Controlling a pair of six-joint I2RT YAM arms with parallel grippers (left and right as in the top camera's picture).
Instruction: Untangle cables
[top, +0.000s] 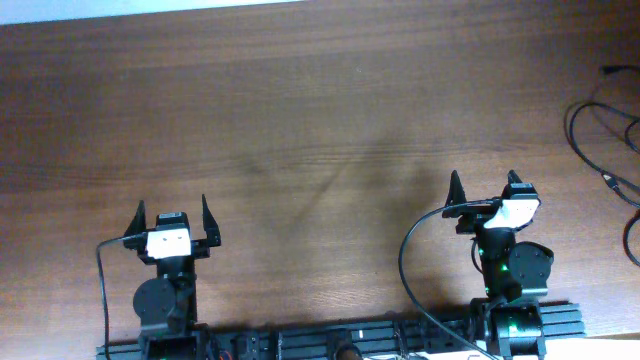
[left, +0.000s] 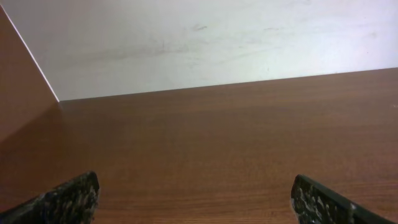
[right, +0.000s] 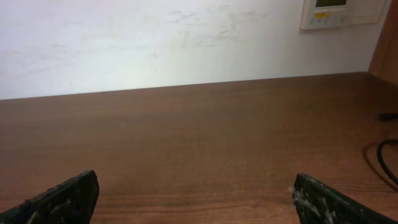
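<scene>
The cables (top: 603, 140) are thin black cords in loose loops at the far right edge of the wooden table, partly cut off by the frame, with small plug ends showing. A bit of one loop shows in the right wrist view (right: 380, 158). My left gripper (top: 172, 215) is open and empty near the front left, far from the cables; its fingertips frame bare wood in the left wrist view (left: 196, 196). My right gripper (top: 487, 190) is open and empty near the front right, a short way left of the cables; it also shows in the right wrist view (right: 196, 196).
The brown wooden table (top: 300, 120) fills the view. Thicker black arm cables (top: 405, 260) curve beside each arm base at the front edge. A pale wall stands behind the table, with a wall panel (right: 339, 12) at the upper right.
</scene>
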